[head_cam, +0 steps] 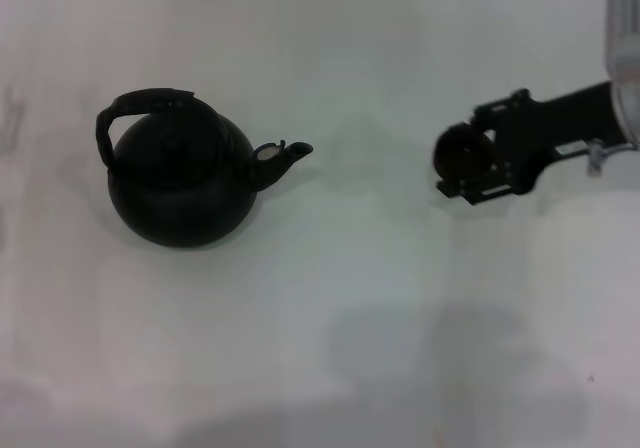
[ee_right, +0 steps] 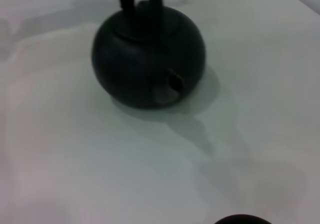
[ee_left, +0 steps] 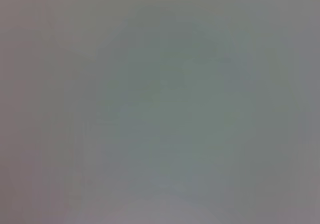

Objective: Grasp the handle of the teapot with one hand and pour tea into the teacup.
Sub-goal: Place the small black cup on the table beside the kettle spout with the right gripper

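Right gripper at the teacup, teapot untouched, no pour yet.

We've got the teapot (head_cam: 183, 176) upright on the white counter (head_cam: 330, 298), handle (head_cam: 140, 106) arched over the lid w/ nothing on it, spout (head_cam: 284, 158) aimed toward the teacup (head_cam: 462, 154), probably so a tilt lands tea that way. Teacup sits well apart from the teapot on the spout side, w/ the right gripper (head_cam: 478, 166) around it, maybe steadying or positioning it; jaws look to be on either side but we can't tell if clamped. Left gripper not visible; its wrist cam shows only blank grey. Next, IMO: bring the teacup closer to the teapot and set it down.
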Available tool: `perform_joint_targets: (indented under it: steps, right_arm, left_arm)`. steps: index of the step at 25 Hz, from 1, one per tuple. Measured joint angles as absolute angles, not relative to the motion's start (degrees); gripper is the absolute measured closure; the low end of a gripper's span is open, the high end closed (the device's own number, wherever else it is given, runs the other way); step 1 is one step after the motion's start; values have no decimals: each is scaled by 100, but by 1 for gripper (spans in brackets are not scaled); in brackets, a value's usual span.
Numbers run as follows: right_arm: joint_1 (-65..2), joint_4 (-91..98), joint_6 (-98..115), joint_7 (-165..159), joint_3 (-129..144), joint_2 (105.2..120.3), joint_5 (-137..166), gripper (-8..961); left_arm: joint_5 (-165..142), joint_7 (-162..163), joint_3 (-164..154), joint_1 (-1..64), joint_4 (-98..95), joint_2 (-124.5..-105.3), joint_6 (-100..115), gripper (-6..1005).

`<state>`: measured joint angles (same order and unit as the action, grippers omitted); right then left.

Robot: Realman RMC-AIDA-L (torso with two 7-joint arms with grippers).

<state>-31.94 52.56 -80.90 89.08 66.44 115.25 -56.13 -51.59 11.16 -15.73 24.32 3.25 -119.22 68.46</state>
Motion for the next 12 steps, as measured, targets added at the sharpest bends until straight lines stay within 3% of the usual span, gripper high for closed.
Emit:
perform_joint_targets:
  steps: [12]
  right_arm:
    - [-3933, 4432, -7185, 9137, 7829, 11553, -5865, 227]
  left_arm:
    - [-5171, 1116, -1573, 2482, 327, -11927, 6832, 167]
